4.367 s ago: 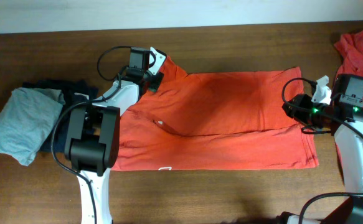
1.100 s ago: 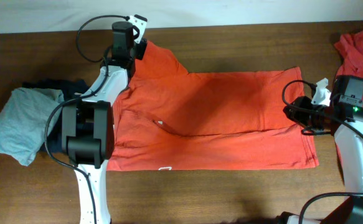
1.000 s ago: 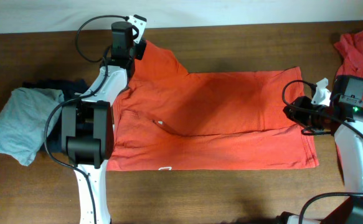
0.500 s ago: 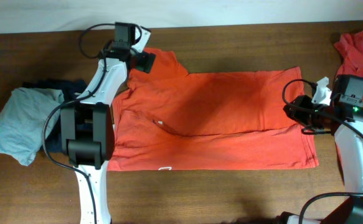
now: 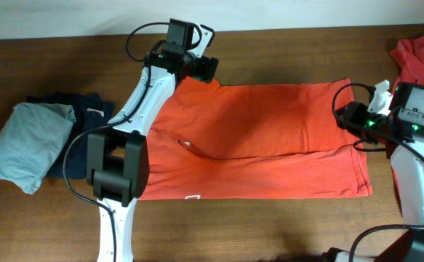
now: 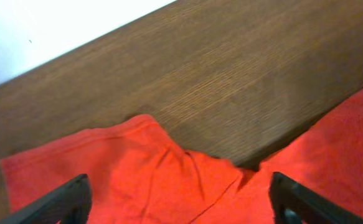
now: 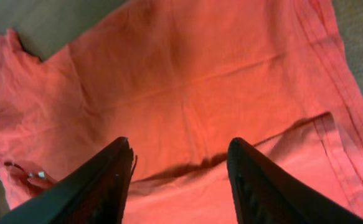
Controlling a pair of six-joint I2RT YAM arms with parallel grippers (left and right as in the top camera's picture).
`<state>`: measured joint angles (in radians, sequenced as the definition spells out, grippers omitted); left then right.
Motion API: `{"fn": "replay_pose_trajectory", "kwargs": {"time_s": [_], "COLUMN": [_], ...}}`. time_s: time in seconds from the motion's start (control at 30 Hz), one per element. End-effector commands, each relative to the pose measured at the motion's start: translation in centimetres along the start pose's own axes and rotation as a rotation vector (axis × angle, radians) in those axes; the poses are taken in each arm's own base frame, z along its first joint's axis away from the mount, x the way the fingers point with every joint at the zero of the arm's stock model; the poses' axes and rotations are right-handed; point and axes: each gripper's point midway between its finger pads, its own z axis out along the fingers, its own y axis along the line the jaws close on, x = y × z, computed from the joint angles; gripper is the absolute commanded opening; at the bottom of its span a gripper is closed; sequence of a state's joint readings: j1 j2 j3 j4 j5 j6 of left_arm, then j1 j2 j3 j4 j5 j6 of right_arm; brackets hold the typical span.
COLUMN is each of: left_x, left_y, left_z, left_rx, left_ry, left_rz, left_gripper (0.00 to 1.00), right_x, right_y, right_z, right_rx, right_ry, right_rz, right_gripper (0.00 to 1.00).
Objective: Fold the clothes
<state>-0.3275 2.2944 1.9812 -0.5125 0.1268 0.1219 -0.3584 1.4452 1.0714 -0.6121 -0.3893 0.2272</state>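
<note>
- A dark wooden counter carries an orange-red T-shirt, spread flat across its middle with the hem pointing to the right.
- A small white tag shows at the shirt's near edge, and a fold line runs across its length.
- At the left end, a light-grey folded garment lies on top of a dark navy garment, just beside the shirt.
- The right pincer hovers over the shirt's hem end, its two fingers spread apart and gripping nothing.
- The left pincer hangs above the shirt's far sleeve, its fingers wide apart and empty.
- In the far right corner, a second orange-red garment lies crumpled, apart from the spread shirt.
</note>
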Motion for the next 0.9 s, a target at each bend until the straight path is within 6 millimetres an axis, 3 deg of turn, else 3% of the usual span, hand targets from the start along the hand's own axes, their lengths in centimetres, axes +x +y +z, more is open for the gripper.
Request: {"fn": "replay_pose_trajectory", "kwargs": {"time_s": [0.0,0.13,0.3,0.4,0.47,0.57,0.67,0.73,0.87], "left_x": [-1.0,0.0,-0.3,-1.8,-1.7,-0.4,3.2,5.0,4.9], "left_y": [-0.4,-0.3,-0.5,-1.5,-2.4,-1.8,0.2,0.3,0.1], "left_z": [-1.0,-0.4,0.0,-0.1,-0.1,0.0,-0.4,-0.7,-0.8], "left_rx": [0.023,0.015,0.014,0.081,0.125,0.076,-0.098,-0.135,-0.121], "left_ry": [-0.021,0.012,-0.004,-0.047,-0.029,0.009,0.122,0.187,0.196], "left_rz": [-0.238,-0.530,-0.624,-0.612,-0.597,-0.570,-0.682,-0.707,-0.527], "left_gripper": [0.76,0.71,0.71,0.99,0.99,0.98,0.99,0.99,0.99], "right_x": [-0.9,-1.8,-2.5,-2.3,-2.2,-2.0,-1.8,-1.8,-1.8], "right_y": [0.1,0.3,0.5,0.4,0.4,0.4,0.3,0.3,0.3], "right_z": [0.2,0.3,0.3,0.3,0.3,0.3,0.3,0.3,0.3], "right_rx": [0.002,-0.005,-0.012,-0.010,-0.009,-0.007,-0.006,-0.006,-0.006], "right_ry": [-0.019,-0.052,-0.081,-0.074,-0.067,-0.060,-0.055,-0.053,-0.053], "right_rz": [-0.022,-0.035,-0.047,-0.044,-0.042,-0.039,-0.037,-0.035,-0.035], "right_gripper": [0.54,0.59,0.61,0.61,0.61,0.61,0.61,0.61,0.61]}}
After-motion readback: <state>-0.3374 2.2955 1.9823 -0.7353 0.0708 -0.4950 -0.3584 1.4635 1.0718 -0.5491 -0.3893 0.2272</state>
